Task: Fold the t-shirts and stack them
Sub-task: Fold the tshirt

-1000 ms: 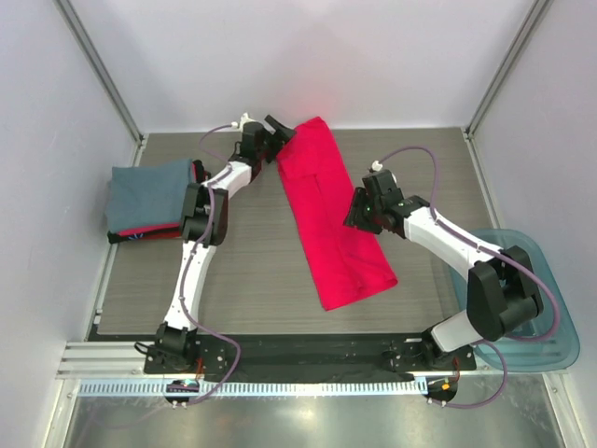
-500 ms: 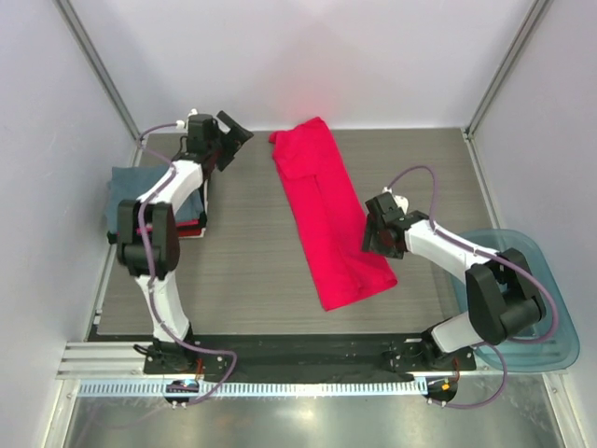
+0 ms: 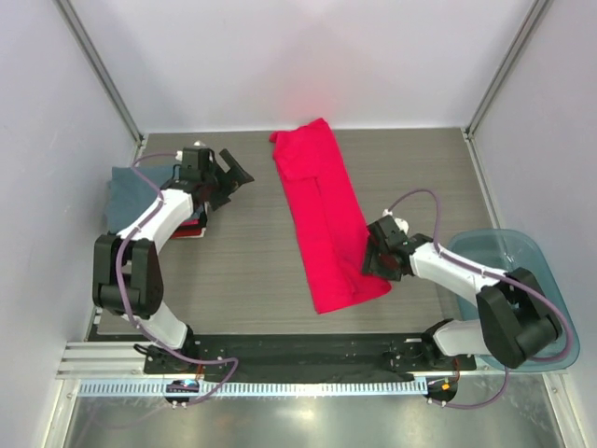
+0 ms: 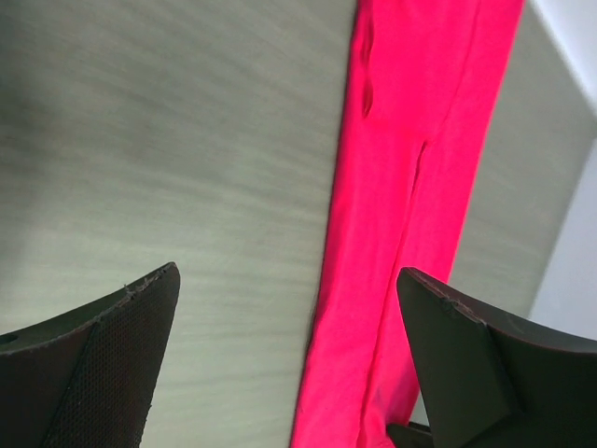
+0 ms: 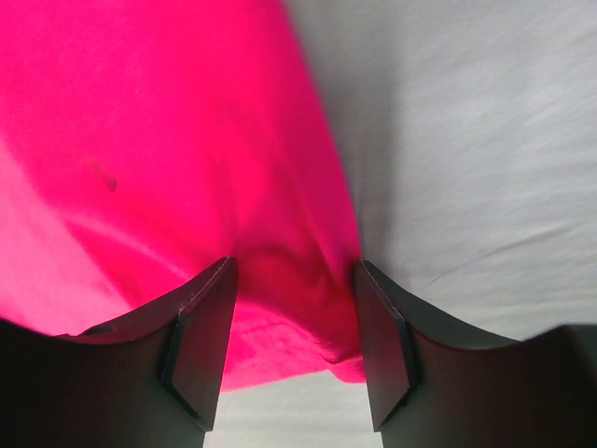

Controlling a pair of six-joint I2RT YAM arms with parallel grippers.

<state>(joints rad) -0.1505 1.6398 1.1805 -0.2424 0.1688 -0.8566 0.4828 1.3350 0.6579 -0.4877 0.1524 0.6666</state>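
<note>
Red-pink cloth fills the gap between the fingers of the right gripper (image 5: 294, 271). They stand partly apart at the near right corner of the red-pink t-shirt (image 3: 322, 219). A raised wrinkle of the hem reaches both inner faces, but I cannot tell whether the fingers squeeze it or merely straddle it. Just to the right of those fingers the bare table (image 3: 252, 271) shows. Seen from above, this arm lies low, reaching from its base toward the shirt's lower right edge. Its elbow overlaps the teal plastic tub (image 3: 522, 247), which sits at the table's right side.

The red-pink t-shirt lies as a long narrow strip, folded lengthwise. It runs on a slant from the far middle of the table down toward the near right, and it is flat apart from the wrinkle at that corner.

The left gripper (image 4: 287, 275) is spread wide with nothing between its fingers. It hovers over bare table, apart from the shirt's far end off to its right. On its other side, at the table's left edge, rests the stack of folded t-shirts. A slate blue-grey t-shirt (image 3: 131, 187) lies on top and a red t-shirt (image 3: 191, 231) peeks out beneath, with the left arm crossing over part of the stack
</note>
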